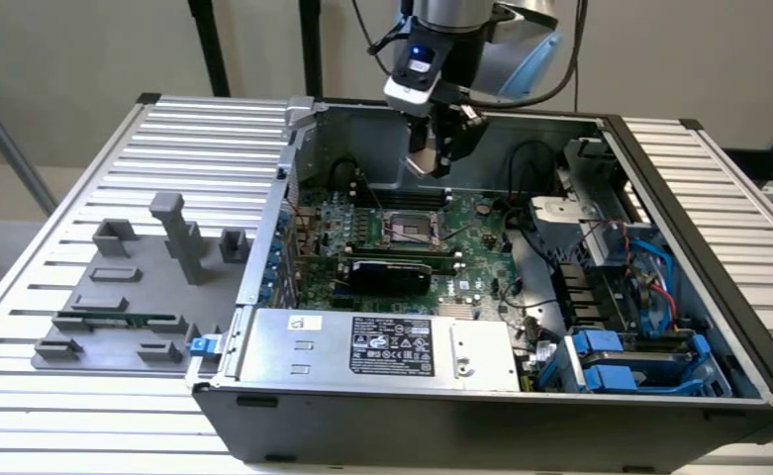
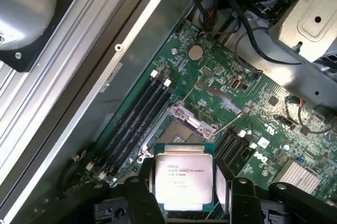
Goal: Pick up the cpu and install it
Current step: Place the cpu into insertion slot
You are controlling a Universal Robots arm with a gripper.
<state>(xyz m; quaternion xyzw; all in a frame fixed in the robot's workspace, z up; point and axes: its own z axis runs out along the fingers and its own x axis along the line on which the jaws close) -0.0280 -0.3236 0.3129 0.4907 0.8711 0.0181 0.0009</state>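
The cpu (image 2: 183,179), a flat square chip with a silver top and printed text, hangs between two black fingers (image 2: 143,195), with my gripper (image 2: 185,195) shut on its sides. Just beyond it on the green motherboard (image 2: 247,103) lies the open socket (image 2: 181,128) with its metal frame. In the exterior view my gripper (image 1: 435,158) hovers inside the open computer case (image 1: 703,257), above and slightly behind the black socket (image 1: 410,230).
Black memory slots (image 2: 139,118) run beside the socket. A power-supply box (image 1: 373,346) fills the case's front; blue drive bays (image 1: 624,361) and cables sit at the exterior view's right. A grey fixture (image 1: 122,297) with a green memory stick (image 1: 116,319) lies outside the case.
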